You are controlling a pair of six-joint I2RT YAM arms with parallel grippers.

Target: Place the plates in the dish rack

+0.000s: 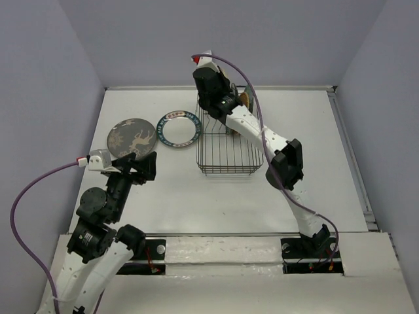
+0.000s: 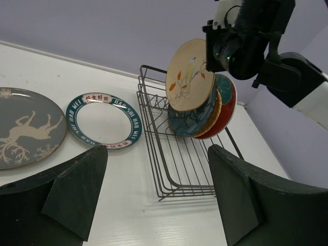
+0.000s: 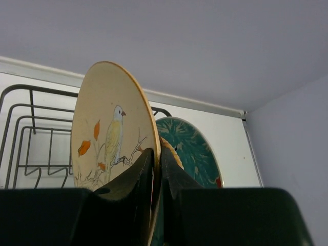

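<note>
My right gripper [image 3: 157, 154] is shut on the rim of a pale tan plate [image 3: 110, 128] painted with a bird, holding it upright and tilted over the far end of the black wire dish rack [image 2: 148, 110]. Behind it in the rack stand a dark teal plate [image 3: 192, 148], an orange-brown one and a teal-and-red one [image 2: 228, 105]. On the table left of the rack lie a white plate with a teal rim [image 2: 102, 120] and a grey patterned plate [image 2: 23, 128]. My left gripper [image 1: 137, 163] hangs open and empty just in front of the grey plate [image 1: 131, 137].
The rack [image 1: 229, 171] has free tines at its near end. The right arm [image 1: 285, 163] reaches over the rack's right side, with a purple cable along it. Pale walls close the white table [image 1: 196, 203] on three sides.
</note>
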